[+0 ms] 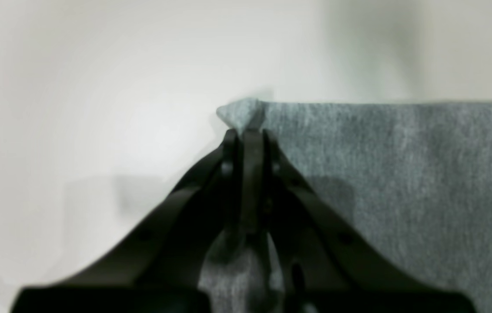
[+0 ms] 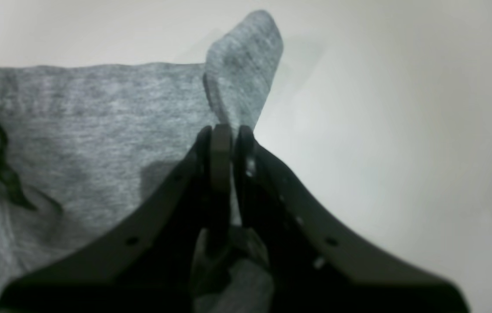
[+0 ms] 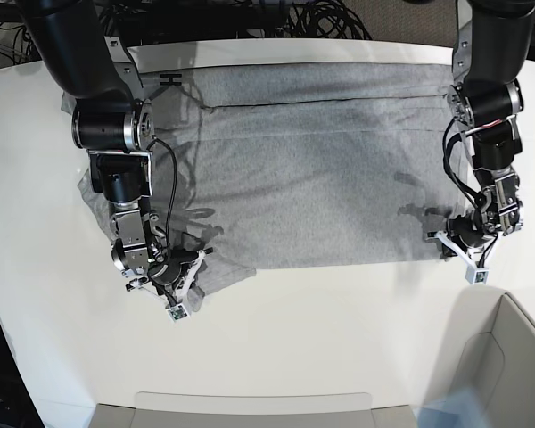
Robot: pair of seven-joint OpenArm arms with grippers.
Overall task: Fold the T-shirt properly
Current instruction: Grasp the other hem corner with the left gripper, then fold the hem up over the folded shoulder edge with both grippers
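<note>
Jaws of both grippers are closed on cloth: the left gripper (image 1: 246,130) pinches one near corner of the T-shirt (image 3: 312,178), the right gripper (image 2: 224,130) pinches the other, a flap of grey fabric standing up past its tips. The T-shirt lies spread on the white table (image 3: 276,348). Its far edge is partly covered by the arms; both wrist views are blurred. In the base view each arm reaches down from the far side, wrist low over a near corner
</note>
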